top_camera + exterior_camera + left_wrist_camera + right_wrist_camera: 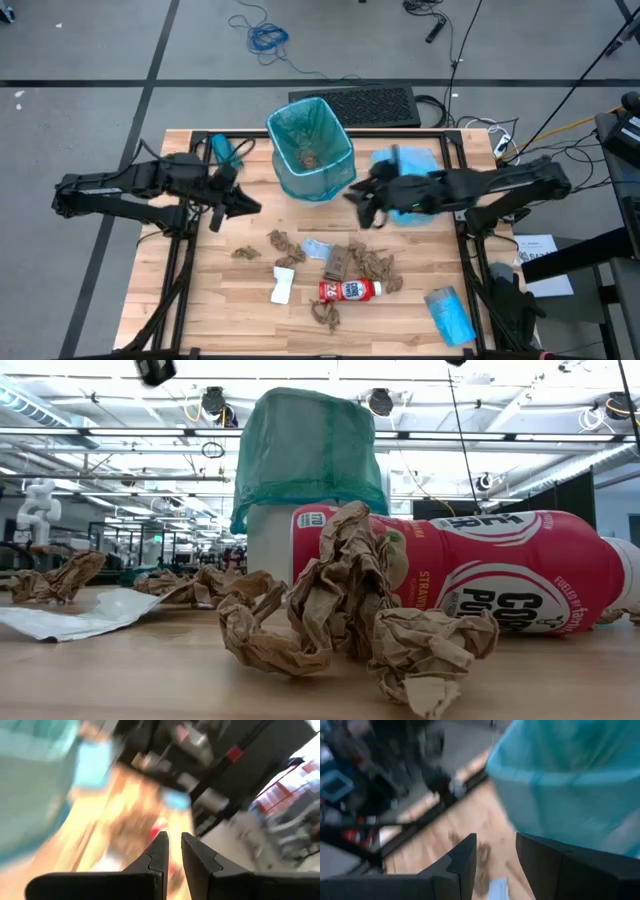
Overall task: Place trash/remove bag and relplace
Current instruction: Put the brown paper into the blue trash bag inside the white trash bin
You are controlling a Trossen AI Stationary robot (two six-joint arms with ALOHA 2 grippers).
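Observation:
The bin (310, 148) stands at the table's far middle, lined with a teal bag (310, 450); a brown wad (308, 158) lies inside it. Trash lies on the near half of the table: brown paper wads (365, 265), a red-and-white bottle (350, 290) on its side, a white packet (283, 285) and a pale blue scrap (318, 248). My left gripper (235, 202) hovers left of the bin, narrowly open and empty (174, 840). To the bin's right, my right gripper (360, 208) is also raised, open and empty (495, 842).
A blue packet (450, 315) lies at the near right corner. A blue sheet (412, 160) lies under my right arm, and a blue item (222, 150) sits at the far left. A keyboard (365, 105) lies beyond the far edge. Bare wood shows along the near left.

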